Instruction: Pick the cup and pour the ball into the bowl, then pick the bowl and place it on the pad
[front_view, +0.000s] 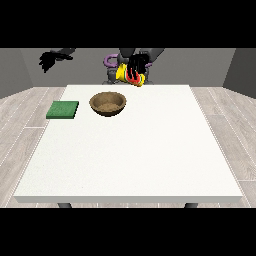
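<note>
At the bench's (128, 150) far edge, roughly 12 o'clock, the robot hand at the view's right (137, 66) is holding a yellow cup with red markings (131, 76) up in the air, above the surface. Dark fingers wrap over the cup's side; cup is tilted, lying close to sideways. Can't make out the ball anywhere, so no call on whether it is inside the cup.

Round brown wooden-looking bowl (107, 104) sits upright on the large white bench, at about 7 o'clock from the cup, near it but apart. Bowl interior looks plain brown; contents not distinguishable.

Flat green square pad (63, 109) lies on the bench at 9 o'clock from the bowl, near the left edge, with a clear gap between the two.

The robot hand at the view's left (50, 59) hangs raised off the bench, beyond the far-left corner at about 11 o'clock from the pad, holding nothing. Its fingers droop downward, relaxed rather than curled.
</note>
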